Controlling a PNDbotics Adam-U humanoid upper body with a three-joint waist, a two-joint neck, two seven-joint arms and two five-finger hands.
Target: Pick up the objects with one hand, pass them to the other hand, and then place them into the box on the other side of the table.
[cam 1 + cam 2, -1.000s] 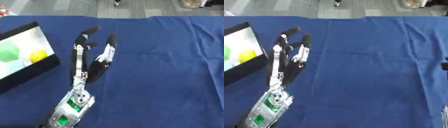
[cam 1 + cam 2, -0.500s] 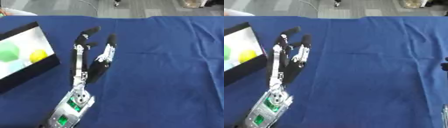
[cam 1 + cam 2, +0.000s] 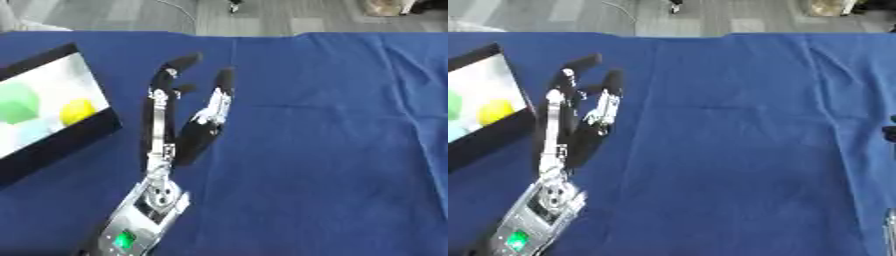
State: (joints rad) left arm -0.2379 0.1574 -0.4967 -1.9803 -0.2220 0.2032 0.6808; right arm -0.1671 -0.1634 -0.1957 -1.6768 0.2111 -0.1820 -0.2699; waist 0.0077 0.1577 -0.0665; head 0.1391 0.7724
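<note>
Inside the box point(image 3: 52, 145) at the table's left lie a green block point(image 3: 17, 102) and a yellow ball point(image 3: 77, 111), probably light and smooth. The left hand point(image 3: 188, 125) hovers beside it, fingers bent, empty.

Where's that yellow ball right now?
The yellow ball lies inside the box at the table's left edge, beside a green object, just left of the robot's open left hand.

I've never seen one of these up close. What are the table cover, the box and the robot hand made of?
The table cover looks like blue woven cloth: matte, with creases. The box seems rigid, black outside and white inside, perhaps board or plastic. The left robot hand looks like black plastic, with silvery metal near the wrist.
</note>
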